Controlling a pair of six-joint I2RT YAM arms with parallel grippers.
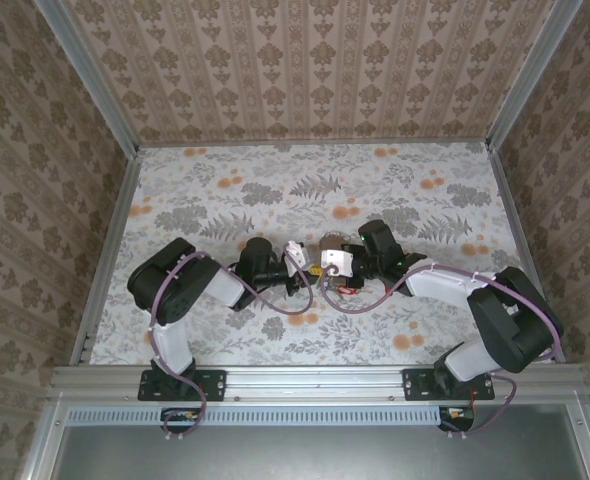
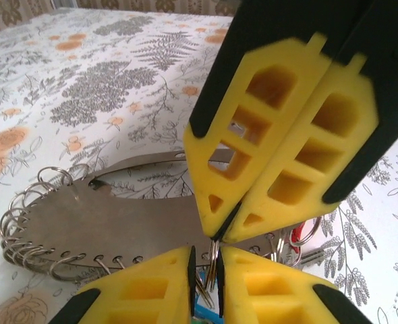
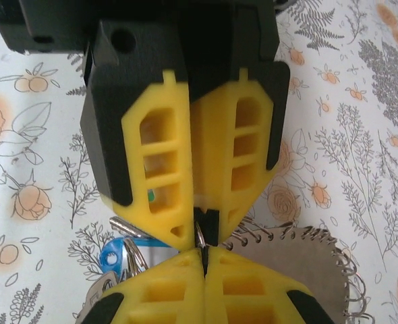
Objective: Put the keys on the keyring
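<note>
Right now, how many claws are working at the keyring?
2. The left claw and the right claw meet tip to tip at the edge of the keyring, the right one closed, the left one part open. Neither is hidden.

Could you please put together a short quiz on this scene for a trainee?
1. True or false: the right claw is wide open.
2. What colour is the key head at the lower left of the right wrist view? A red, B blue, C black.
3. Fill in: the small wire rings hang along the keyring's ___.
Key: 1 false; 2 B; 3 edge.
</note>
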